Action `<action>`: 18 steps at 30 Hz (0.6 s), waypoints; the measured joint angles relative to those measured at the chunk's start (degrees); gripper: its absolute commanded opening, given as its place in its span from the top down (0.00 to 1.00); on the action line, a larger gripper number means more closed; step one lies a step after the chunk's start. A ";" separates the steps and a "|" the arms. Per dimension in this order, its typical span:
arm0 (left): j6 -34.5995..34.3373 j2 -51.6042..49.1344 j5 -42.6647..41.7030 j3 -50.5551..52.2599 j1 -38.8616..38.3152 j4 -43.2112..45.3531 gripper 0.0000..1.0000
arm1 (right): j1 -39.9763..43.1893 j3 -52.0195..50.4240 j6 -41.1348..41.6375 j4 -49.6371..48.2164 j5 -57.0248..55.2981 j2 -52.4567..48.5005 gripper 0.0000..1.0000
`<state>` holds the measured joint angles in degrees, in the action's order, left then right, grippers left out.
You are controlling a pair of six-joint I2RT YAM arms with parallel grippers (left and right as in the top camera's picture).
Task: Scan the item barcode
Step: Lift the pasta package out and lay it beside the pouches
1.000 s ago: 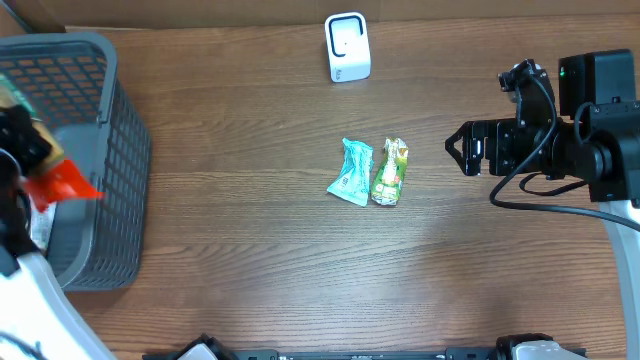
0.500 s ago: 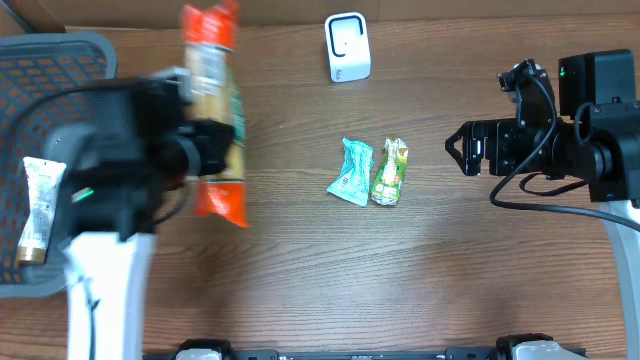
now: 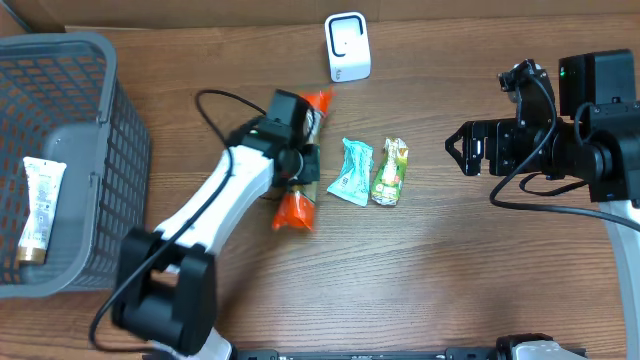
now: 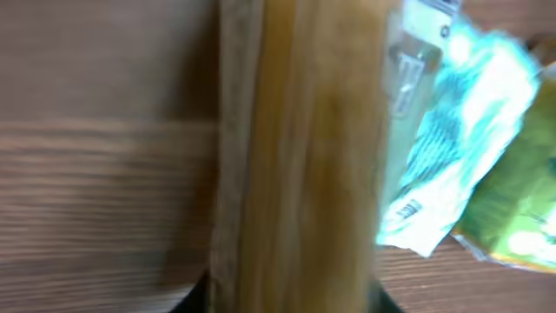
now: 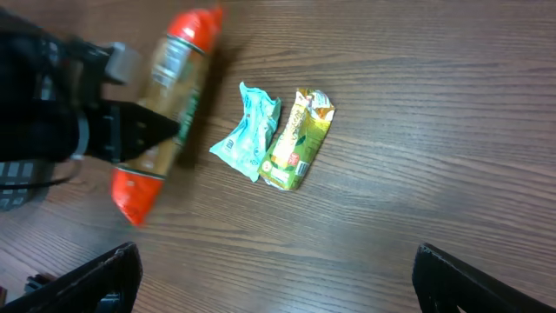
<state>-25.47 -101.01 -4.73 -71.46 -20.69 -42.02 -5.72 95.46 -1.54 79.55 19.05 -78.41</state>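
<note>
Far left: grey basket (image 3: 110, 150) is sitting on the table (image 3: 450, 290), with a white tube (image 3: 35, 210) lying inside it.

Left gripper (image 3: 303, 160) is reaching out past the basket, low over the wood. It's pinching the orange-capped packet (image 3: 294, 210) across its middle, with the packet's long body filling the left wrist view between the jaws. Can't tell if the lower orange end is touching the table.

Just right of it, a teal packet (image 3: 352, 172) and a green packet (image 3: 390, 172) are lying side by side, touching. The orange-capped packet is hanging just beside the teal one.

White scanner (image 3: 347, 46) is standing at the back edge, close to the held packet's far end.

Right gripper (image 3: 456, 150) is idling at the far right, jaws spread wide, holding nothing.

Progress: the item is out of the basket and in hand. No scan is showing here, since the packet isn't facing the scanner. It looks more like it's going down next to the other two, but I can't say whether it's been scanned. The tube is waiting in the basket.

Versus earlier: a second ago the left arm was over the basket with the packet. Half a second ago it was swinging high and blurred, just past the basket. Now it's down beside the teal packet. Packets, scanner and right arm aren't moving.
</note>
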 measured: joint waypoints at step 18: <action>1.60 4.59 -2.49 -26.71 4.22 -17.92 0.14 | -0.02 0.00 0.02 0.00 0.02 0.00 0.00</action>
<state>-23.88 -96.42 -7.22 -98.17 -16.47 -59.94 -5.74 95.46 -1.52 79.55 19.07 -78.41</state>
